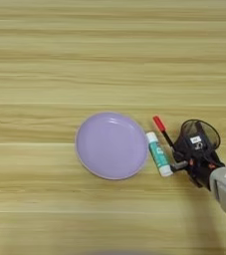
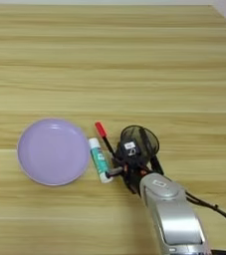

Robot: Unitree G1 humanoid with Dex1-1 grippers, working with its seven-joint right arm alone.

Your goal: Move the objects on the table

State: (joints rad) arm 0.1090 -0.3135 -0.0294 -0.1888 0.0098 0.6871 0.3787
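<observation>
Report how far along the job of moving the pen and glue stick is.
Done: nothing visibly; the purple plate is bare. In hand: the right gripper is down at the near ends of the pen and the glue stick, which lies on the table just right of the plate. It grips the pen. Left: moving both; the mesh cup lies beside the gripper.
</observation>
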